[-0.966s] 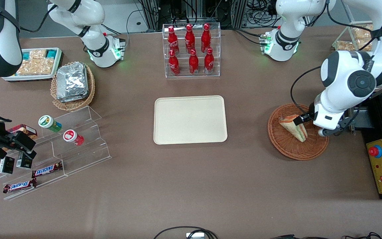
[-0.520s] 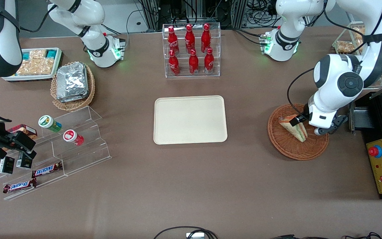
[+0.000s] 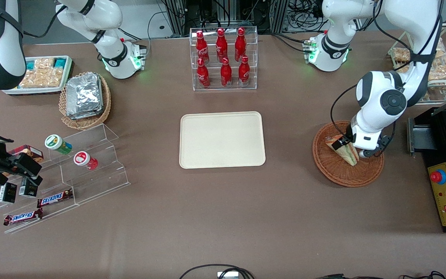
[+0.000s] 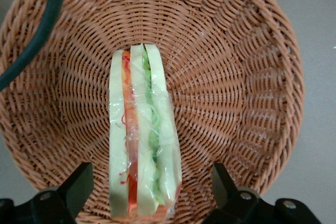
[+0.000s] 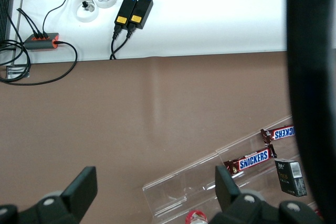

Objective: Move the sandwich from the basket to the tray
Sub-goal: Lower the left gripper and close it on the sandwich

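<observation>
At the right of the front view, the sandwich (image 4: 143,135) lies in the basket (image 3: 337,172): white bread slices with red, orange and green filling under clear wrap. The gripper (image 4: 149,192) hangs above it with fingers (image 4: 79,184) spread open on both sides, not touching. The tray (image 3: 222,139) is at centre.
</observation>
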`<control>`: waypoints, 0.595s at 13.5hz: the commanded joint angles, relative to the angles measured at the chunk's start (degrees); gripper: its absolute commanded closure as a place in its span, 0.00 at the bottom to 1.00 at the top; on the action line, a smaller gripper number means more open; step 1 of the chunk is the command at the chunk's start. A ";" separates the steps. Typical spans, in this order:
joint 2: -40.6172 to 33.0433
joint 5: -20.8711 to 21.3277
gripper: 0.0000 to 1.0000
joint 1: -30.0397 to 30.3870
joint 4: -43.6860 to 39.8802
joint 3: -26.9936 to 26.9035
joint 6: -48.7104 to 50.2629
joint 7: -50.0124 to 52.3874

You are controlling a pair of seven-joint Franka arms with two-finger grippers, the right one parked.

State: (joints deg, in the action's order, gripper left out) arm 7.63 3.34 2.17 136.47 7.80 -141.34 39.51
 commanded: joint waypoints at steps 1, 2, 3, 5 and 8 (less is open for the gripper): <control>2.46 0.97 0.00 0.38 0.64 0.02 -4.28 2.06; 3.08 0.97 0.00 0.38 0.73 -0.07 -4.99 2.15; 3.35 0.97 0.00 0.38 0.73 -0.15 -5.17 2.15; 3.79 0.97 0.23 0.47 0.73 -0.24 -5.17 2.15; 4.23 0.97 1.00 0.47 0.64 -0.24 -5.17 2.15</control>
State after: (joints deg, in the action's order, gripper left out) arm 11.91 3.34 2.43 136.70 7.47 -145.42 40.34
